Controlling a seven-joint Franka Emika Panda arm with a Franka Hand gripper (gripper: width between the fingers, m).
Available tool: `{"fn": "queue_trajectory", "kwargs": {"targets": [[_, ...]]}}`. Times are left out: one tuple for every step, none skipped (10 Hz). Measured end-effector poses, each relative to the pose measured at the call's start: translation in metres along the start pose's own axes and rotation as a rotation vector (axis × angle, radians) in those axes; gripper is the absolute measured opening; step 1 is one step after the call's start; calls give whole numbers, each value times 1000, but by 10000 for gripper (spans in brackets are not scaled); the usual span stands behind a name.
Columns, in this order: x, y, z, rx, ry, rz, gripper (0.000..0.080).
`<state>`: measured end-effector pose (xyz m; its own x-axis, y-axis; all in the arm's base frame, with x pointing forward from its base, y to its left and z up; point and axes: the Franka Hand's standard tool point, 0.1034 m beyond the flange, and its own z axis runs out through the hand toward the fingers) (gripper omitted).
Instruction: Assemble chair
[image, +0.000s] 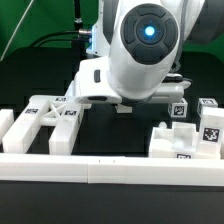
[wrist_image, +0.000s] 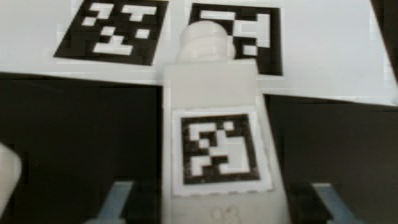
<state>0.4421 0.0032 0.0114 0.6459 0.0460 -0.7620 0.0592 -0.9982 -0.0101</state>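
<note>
The claw (wrist_image: 222, 203) straddles one long white chair piece (wrist_image: 221, 110) lying on the dark tabletop (wrist_image: 71, 130). Its two fingers (wrist_image: 118, 200) are closed on the piece, gripping it across its width. The piece carries one tag (wrist_image: 221, 146); the marker board (wrist_image: 36, 40) beyond shows two.

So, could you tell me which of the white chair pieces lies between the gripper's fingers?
The narrow single-tag bar, straddled by the gripper with a finger against each side. The other pieces sit apart at the exterior view's left and right.
</note>
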Motion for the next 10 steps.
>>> {"fn": "queue_trajectory", "kwargs": {"targets": [[-1,-2,-13,0,-2,-3,286],[-5,-3,-32,1,-10,-6,286],[-7,-4,-52,-1,-7,-13,286],[-9,-5,-69,-5,-3,-22,287],[-10,-5,-83,-5,7,-32,287],[-9,-4,-91,-7,26,-46,287],[-9,-4,-89,-7,24,-45,287],[-8,-4,-89,-8,26,-45,287],[-3,-3,-92,-10,59,-45,287],[-3,-3,-92,-10,60,-45,287]]}}
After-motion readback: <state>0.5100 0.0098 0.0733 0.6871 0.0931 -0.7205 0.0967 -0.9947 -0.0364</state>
